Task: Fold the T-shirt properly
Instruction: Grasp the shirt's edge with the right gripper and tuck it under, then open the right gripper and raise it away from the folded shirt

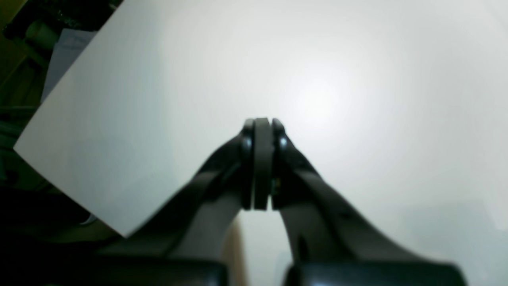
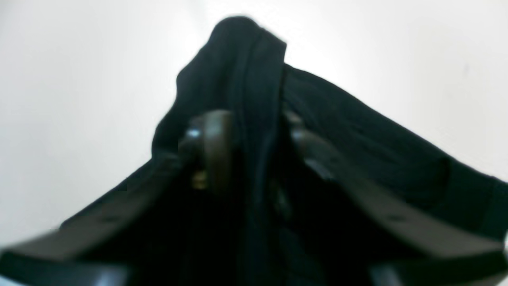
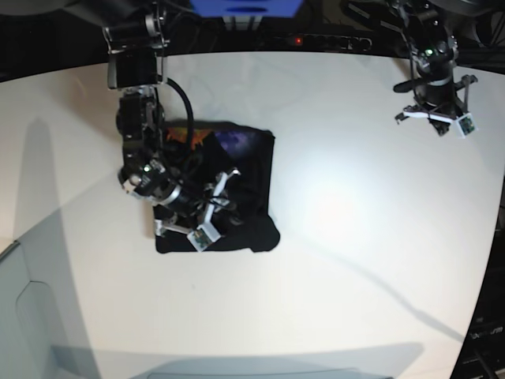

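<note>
Now the right gripper (image 2: 254, 135) opens above the black soft-fabric T-shirt (image 3: 245, 197), whose bulk lies beneath it on the white table (image 3: 355, 237). Well apart, the left gripper (image 1: 261, 159) hangs pressed together over bare tabletop.

left gripper (image 1: 261, 167) jaws together, right gripper (image 2: 254, 147) opening (over cloth)
</note>
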Motion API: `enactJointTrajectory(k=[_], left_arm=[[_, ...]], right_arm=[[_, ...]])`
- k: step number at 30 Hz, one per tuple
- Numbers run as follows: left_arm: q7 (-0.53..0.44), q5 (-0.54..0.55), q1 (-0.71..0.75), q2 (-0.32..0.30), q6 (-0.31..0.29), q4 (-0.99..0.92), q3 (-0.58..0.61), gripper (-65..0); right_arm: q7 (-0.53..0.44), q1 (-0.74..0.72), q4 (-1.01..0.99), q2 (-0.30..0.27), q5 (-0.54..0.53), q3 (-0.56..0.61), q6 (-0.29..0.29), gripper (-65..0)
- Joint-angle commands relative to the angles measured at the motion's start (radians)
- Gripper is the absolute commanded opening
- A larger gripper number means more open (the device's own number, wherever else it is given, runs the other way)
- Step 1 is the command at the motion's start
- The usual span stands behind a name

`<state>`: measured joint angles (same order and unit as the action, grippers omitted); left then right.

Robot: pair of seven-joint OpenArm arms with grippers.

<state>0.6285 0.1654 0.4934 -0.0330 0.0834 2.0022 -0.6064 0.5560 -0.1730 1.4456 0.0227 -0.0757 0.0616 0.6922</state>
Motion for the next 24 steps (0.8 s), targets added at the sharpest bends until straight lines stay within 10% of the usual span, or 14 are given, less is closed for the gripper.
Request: enactJointTrajectory(k=[1,7,16,24], left_arm=[[-0.023,-0.003,0.004,-0.008,0.006,0.018,-0.004,-65.0],[-0.023,-0.002,0.006,-0.008,0.006,0.018,-0.004,-65.0],[-0.023,-0.005,0.009,-0.008,0.009,0.018,-0.005,-65.0],[-0.031,-0.003,0.046,-0.008,0.009,0.018,-0.005,-65.0]], right_arm=[[-0.037,-0.026,0.060,0.006,-0.023,-0.009,0.006,-33.7],[-0.027,0.037,0.263,0.067,-0.025,-0.049,0.006,-30.7],[-0.040,0.094,0.132,0.084,-0.019,0.086,0.006,-60.2],[-0.050,-0.023,-0.113,0.081,-0.019,0.085,0.006,-61.9]])
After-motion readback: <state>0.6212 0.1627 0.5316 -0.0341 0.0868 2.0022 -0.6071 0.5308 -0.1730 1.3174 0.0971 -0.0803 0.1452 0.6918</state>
